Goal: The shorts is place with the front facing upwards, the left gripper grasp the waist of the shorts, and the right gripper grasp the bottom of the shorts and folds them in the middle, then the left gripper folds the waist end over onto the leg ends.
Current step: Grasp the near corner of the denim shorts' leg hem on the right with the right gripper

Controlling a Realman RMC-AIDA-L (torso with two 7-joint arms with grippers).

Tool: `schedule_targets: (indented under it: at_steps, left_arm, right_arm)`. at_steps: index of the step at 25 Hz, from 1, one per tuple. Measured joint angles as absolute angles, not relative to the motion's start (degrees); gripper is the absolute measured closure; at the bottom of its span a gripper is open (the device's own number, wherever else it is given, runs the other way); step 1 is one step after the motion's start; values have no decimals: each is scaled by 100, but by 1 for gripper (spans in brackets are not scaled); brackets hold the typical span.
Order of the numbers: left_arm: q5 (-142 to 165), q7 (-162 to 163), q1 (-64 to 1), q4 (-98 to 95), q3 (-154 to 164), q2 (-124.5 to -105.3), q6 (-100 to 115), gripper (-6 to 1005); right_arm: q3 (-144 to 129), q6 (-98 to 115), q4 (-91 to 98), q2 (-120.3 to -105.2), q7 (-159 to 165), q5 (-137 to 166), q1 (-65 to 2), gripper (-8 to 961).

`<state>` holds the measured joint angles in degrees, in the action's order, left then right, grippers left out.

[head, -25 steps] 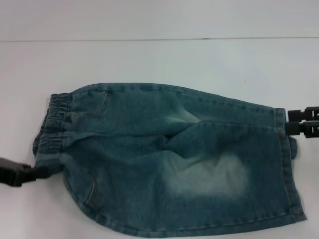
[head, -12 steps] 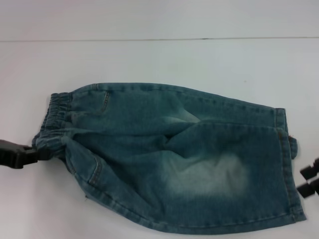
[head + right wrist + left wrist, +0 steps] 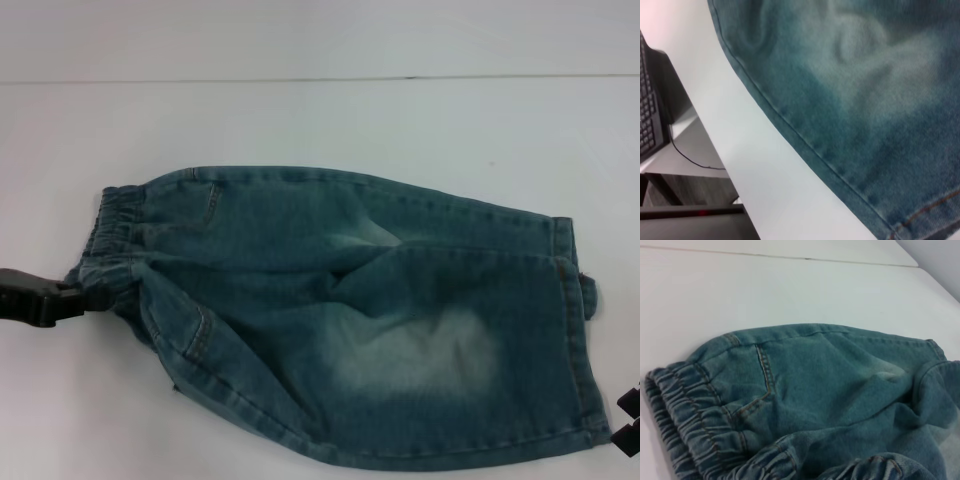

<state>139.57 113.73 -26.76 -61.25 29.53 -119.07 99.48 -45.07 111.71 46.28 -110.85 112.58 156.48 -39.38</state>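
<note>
**Shorts lie spread out; left tool at waist corner, right tool off the hem**

The small blue-green faded denim shorts (image 3: pixel 350 320) lie flat on the white worktop (image 3: pixel 300 120), opened out, with one leg partly overlapping the other. The gathered elastic waist (image 3: pixel 110 240) points left. The straight stitched leg ends (image 3: pixel 575 330) point right. A pale bleached patch shows on the near leg. No printed figure is visible on the exposed face.

The black two-fingered left tool (image 3: pixel 70 298) sits at the near left corner of the waist, its tip against the ruched band. The denim beside it is drawn into a tight pucker, which suggests the tool is clamped on the waist. The fingers themselves are not clearly resolved, so this is a judgement. The left wrist view shows the waistband bunched close under the camera, consistent with a grip there.

The black right tool (image 3: pixel 630 418) appears only at the near right edge of the head view, just beside the hem corner and apart from it. It holds nothing; its fingers are spread.

Judgement: the lengthwise fold is still to be done. The left grip is placed to carry the near waist corner over to the far side, and the right tool is moving in, open, to grip the near hem corner.
</note>
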Motion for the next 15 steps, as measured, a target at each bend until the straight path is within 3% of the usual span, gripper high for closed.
schedule_targets:
  at_steps: [15]
  left_arm:
    - [13957, 11369, -2675, -6052, 2944, -11940, 9768, 955]
  right_arm:
    - [-4649, 10800, 4459, -11215, 11406, 15965, -3935, 240]
